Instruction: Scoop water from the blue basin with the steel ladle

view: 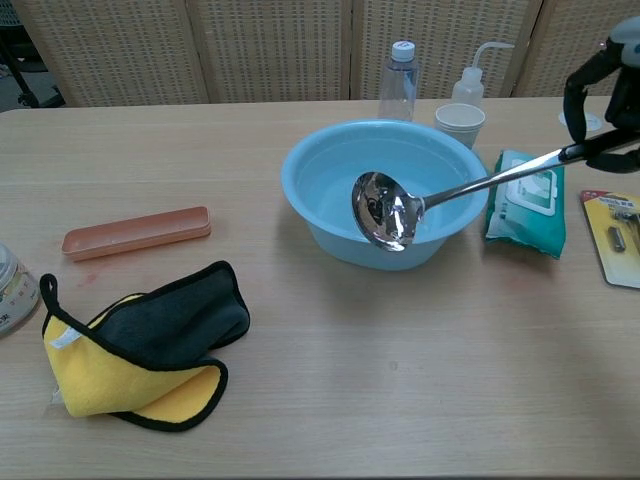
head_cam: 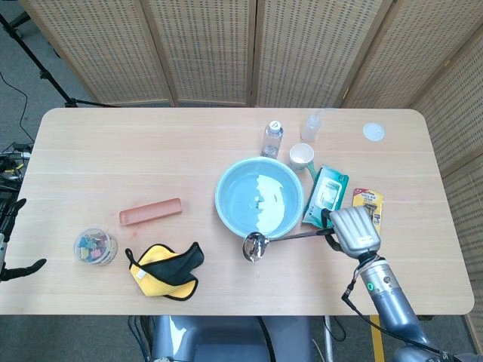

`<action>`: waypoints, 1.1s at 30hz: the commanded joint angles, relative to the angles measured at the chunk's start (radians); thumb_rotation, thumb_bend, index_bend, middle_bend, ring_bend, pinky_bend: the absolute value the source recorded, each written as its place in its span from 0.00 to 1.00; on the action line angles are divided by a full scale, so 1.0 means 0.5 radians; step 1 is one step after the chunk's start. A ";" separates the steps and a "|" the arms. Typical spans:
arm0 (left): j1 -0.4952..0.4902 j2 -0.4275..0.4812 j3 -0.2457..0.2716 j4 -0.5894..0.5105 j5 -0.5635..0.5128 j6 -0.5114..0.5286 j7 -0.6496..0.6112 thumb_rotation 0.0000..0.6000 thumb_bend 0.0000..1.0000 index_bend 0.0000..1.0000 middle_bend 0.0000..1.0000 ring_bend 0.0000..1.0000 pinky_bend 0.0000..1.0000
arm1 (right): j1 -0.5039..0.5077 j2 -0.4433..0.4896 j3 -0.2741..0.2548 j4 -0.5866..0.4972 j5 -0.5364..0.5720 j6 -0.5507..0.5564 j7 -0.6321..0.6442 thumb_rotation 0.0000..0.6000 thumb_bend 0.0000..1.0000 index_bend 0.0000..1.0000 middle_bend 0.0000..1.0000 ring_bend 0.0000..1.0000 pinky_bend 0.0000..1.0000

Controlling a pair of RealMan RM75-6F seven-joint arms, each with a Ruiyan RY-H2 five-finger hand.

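Right hand (head_cam: 354, 230) gripping ladle (view: 388, 210), raised beside basin (view: 330, 150)

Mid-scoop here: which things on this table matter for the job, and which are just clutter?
Job:
steel ladle, held by right hand
blue basin

Clutter:
yellow cloth
orange tray
clear bottle
squeeze bottle
paper cup
wipes pack
razor pack

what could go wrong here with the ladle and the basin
The right hand holds the steel ladle at the far end of its long handle, so the bowl may swing or tilt and spill once loaded. The ladle bowl hangs near the blue basin rim; lowering too soon could knock or shove the basin. The wipes pack, paper cup and bottle stand close by and could get splashed.
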 commanded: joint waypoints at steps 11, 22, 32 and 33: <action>0.001 0.025 -0.013 0.015 -0.037 -0.012 -0.063 1.00 0.00 0.00 0.00 0.00 0.00 | 0.556 -0.351 0.435 0.144 0.920 0.446 -0.671 1.00 0.98 0.81 0.92 0.84 1.00; -0.029 0.000 -0.022 0.021 -0.077 -0.058 -0.020 1.00 0.00 0.00 0.00 0.00 0.00 | 0.859 -0.744 0.424 0.629 1.013 0.698 -0.881 1.00 0.99 0.81 0.93 0.85 1.00; -0.044 0.002 -0.040 0.032 -0.132 -0.085 -0.031 1.00 0.00 0.00 0.00 0.00 0.00 | 0.958 -1.009 0.310 1.059 0.944 0.702 -0.959 1.00 1.00 0.81 0.93 0.85 1.00; -0.044 0.002 -0.042 0.034 -0.136 -0.085 -0.032 1.00 0.00 0.00 0.00 0.00 0.00 | 0.960 -1.034 0.300 1.105 0.949 0.690 -0.965 1.00 1.00 0.81 0.93 0.85 1.00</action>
